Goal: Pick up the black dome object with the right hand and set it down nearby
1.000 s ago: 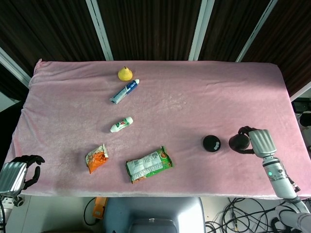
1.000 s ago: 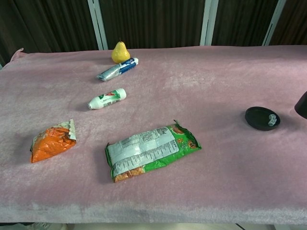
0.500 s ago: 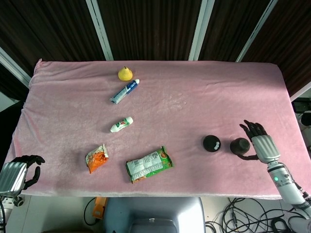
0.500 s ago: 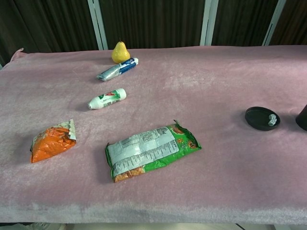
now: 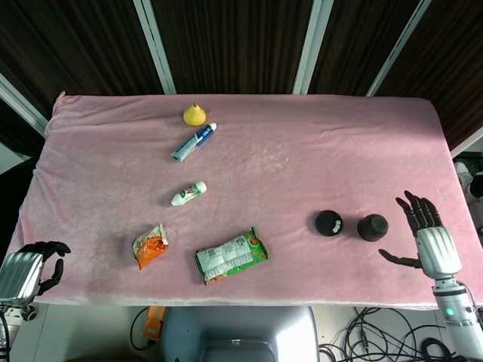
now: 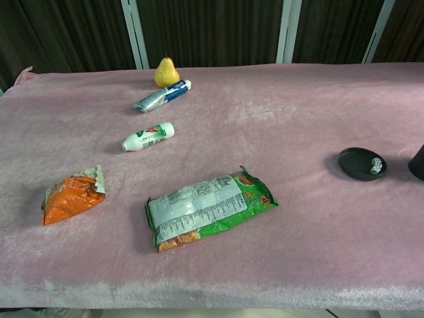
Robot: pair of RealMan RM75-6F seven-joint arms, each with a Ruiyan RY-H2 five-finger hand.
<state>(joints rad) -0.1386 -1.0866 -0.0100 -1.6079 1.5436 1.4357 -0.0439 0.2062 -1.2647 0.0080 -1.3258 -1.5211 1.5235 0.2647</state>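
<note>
In the head view, we see the right hand (image 5: 429,240) drawn back toward the table's near right edge, its fingers spread wide and holding nothing. A second ago it was wrapped around the black dome object (image 5: 372,227); half a second ago it had let go but was still touching it. Now the dome stands by itself on the pink tablecloth (image 5: 302,151), near the black round lid (image 5: 328,223) and clear of the hand. We judge the set-down done and only the retreat left. The left hand (image 5: 30,265) sits off the table's near left corner with its fingers curled in and nothing in them, unchanged across the frames.

In the chest view, neither hand appears. The black dome object (image 6: 417,163) shows only as a dark sliver at the right edge, where a second ago it hung higher in the frame. This lower angle does show that the black round lid (image 6: 362,163) is a shallow disc carrying a small white mark. It also gives a closer look at the green snack packet (image 6: 207,209), orange packet (image 6: 69,196), small white bottle (image 6: 148,136), toothpaste tube (image 6: 162,95) and pear (image 6: 165,71), none of which has moved.
</note>
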